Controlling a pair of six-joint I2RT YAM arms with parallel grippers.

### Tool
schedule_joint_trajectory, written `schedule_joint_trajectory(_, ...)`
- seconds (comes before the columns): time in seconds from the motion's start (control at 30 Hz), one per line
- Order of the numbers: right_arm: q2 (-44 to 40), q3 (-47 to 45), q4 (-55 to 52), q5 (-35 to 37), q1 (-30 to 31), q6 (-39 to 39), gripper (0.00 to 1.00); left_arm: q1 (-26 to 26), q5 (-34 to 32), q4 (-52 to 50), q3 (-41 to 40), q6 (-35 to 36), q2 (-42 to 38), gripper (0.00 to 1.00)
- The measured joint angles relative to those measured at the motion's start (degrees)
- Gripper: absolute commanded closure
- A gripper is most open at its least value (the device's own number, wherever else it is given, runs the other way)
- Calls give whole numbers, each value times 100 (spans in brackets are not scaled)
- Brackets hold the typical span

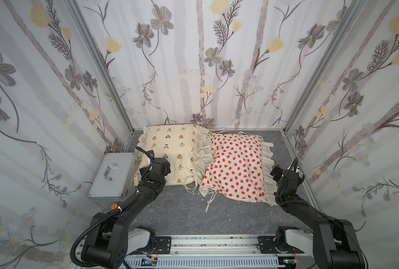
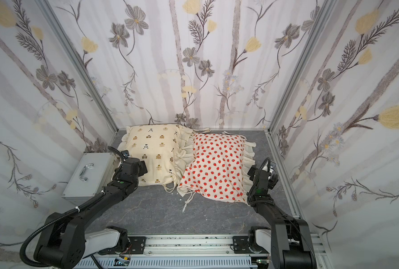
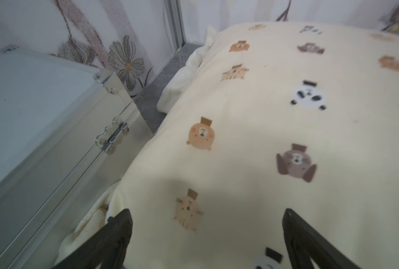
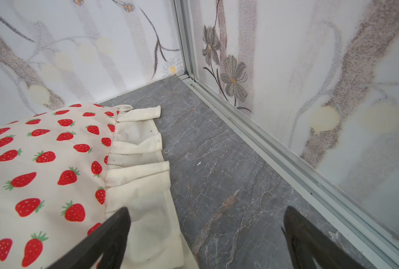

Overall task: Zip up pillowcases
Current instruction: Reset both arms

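We see the grey marbled table (image 1: 182, 216) carrying both pillowcases side by side at its far end, one's ruffle touching the other: the cream bear-print pillowcase (image 1: 175, 149) on the left, the strawberry pillowcase (image 1: 238, 167) on the right. A metal case (image 1: 112, 177) sits just beside the cream one. Our left gripper (image 3: 206, 212) hovers over the cream fabric, fingers spread, holding nothing; our right gripper (image 4: 206, 209) hangs over the strawberry ruffle's edge, likewise spread, grasping nothing. Cord ties (image 1: 211, 198) trail on the table.
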Motion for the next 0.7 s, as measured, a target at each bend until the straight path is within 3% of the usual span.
schedule_joint_trajectory(0.17,662,-348,1825,-1014,-111,-426,0,282,422,2022,-758,1032,695,0)
schedule_joint_trajectory(0.33,920,-560,2754,-1668,-111,-680,0,765,1150,3720,-1239,1244,1394,0)
schedule_joint_trajectory(0.47,942,-610,3195,-1781,-111,-752,0,955,1676,4393,-1292,1268,1770,0)
schedule_joint_trajectory(0.7,953,-605,3355,-1902,-109,-791,0,1119,2015,4516,-1163,1202,1799,0)
